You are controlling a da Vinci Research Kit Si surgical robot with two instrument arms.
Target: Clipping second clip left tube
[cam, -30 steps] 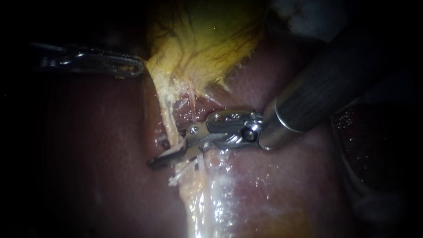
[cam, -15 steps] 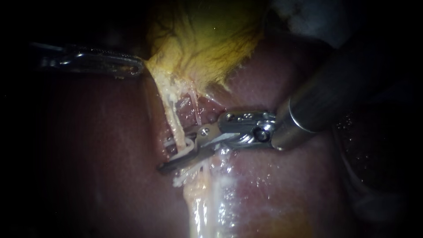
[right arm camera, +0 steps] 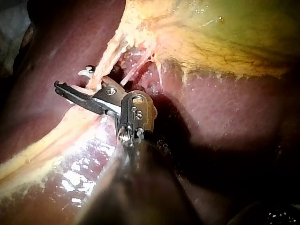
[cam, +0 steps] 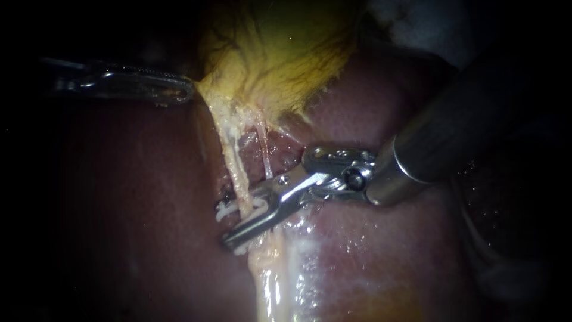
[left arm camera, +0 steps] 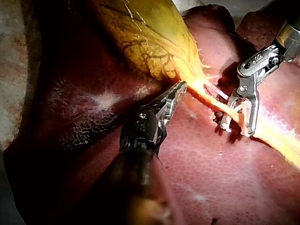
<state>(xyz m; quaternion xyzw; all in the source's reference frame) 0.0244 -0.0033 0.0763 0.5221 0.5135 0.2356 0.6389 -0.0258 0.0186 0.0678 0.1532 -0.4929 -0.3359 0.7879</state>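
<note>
The dark red liver (cam: 131,203) fills most of the scene — wet, glistening. The yellow, veined gallbladder (cam: 280,53) lies on the liver, and a pale shiny tissue strip (cam: 274,280) runs along the liver's surface.

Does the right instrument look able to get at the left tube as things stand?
Likely yes: the right instrument lies at the left tube, nothing between; the left instrument is clear.

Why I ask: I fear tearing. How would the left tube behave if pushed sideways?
Probably floppy but held taut: the left tube runs thin and straight from the gallbladder, which the left instrument grips. Likely slippery; the liver nearby glistens. Possibly fragile, being far thinner than the right instrument, whose jaws stand open.
</note>
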